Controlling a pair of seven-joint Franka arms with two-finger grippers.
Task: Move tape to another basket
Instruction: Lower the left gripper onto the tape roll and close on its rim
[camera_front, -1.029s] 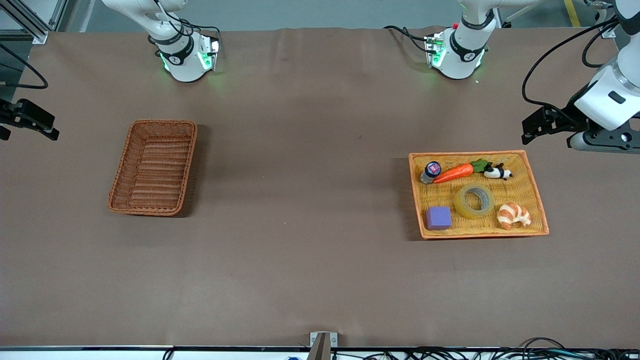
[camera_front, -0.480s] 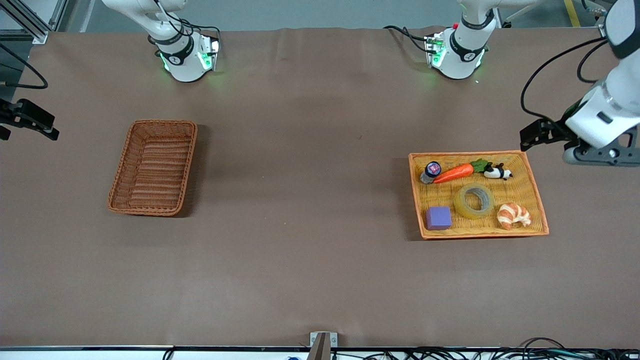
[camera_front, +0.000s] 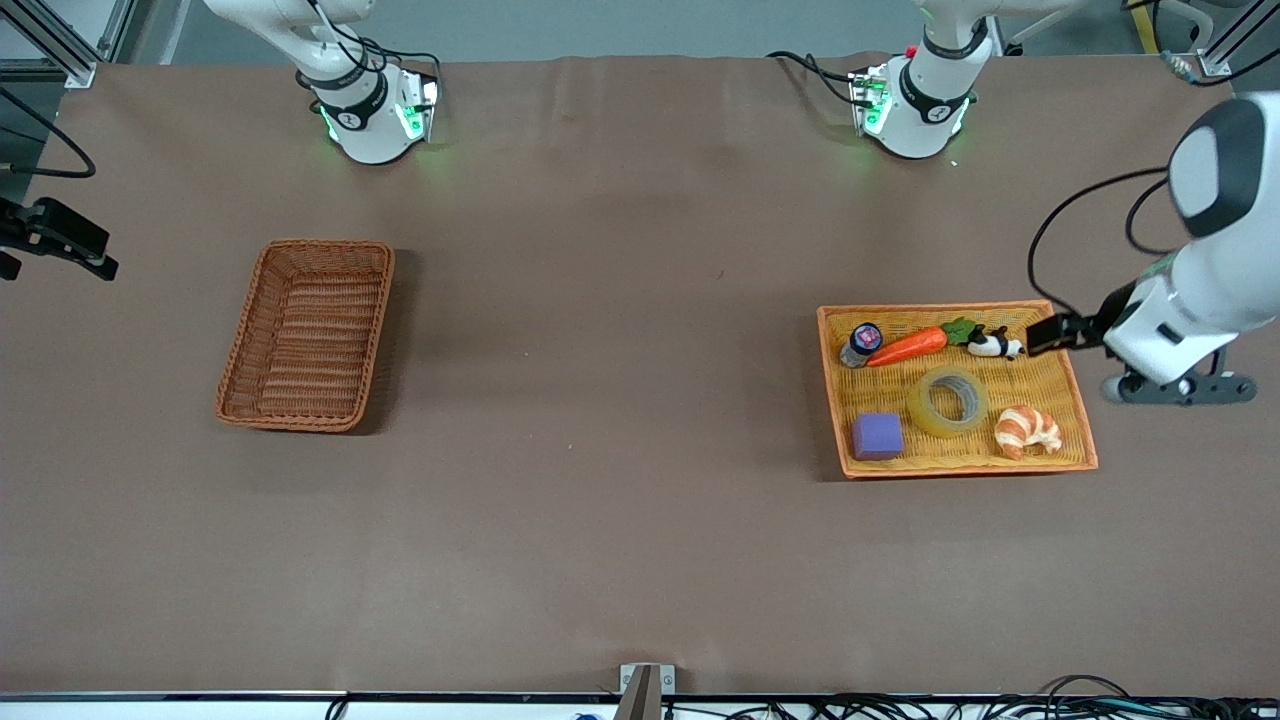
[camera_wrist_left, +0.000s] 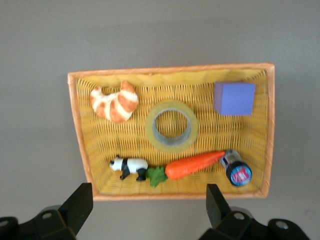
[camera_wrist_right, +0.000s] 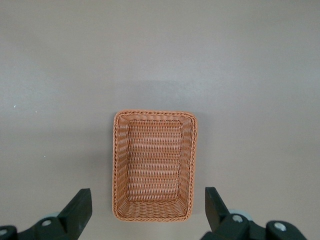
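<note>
A roll of tape (camera_front: 948, 401) lies flat in the middle of a shallow orange tray (camera_front: 1084, 432) at the left arm's end of the table, untouched, ringed by a croissant (camera_front: 1027, 430), a purple block (camera_front: 877, 436), a toy carrot (camera_front: 908, 345), a small panda figure (camera_front: 994, 345) and a little capped jar (camera_front: 861, 343).

Over the past second the left arm has swung from above the bare table near the tray's farther corner down toward the tray; its gripper (camera_wrist_left: 150, 202) now hangs high up, just outside the tray's farther rim, fingers (camera_wrist_left: 80, 205) spread wide and holding nothing. The approach to the pickup appears to be under way, with the grasp itself not yet begun.

In the left wrist view the tape (camera_wrist_left: 171, 125) sits well clear of the open fingertips, with the carrot (camera_wrist_left: 195, 165) and panda (camera_wrist_left: 129, 166) lying between the roll and the rim the gripper is over. The gripper likely has to travel inward over those toys and drop before it can close on the roll.

The deeper reddish-brown basket (camera_front: 306, 335), the destination, stands empty toward the right arm's end of the table, well apart from the tray. The right gripper (camera_wrist_right: 147, 207) waits above it, fingers likewise spread and empty, unchanged over the same second.
</note>
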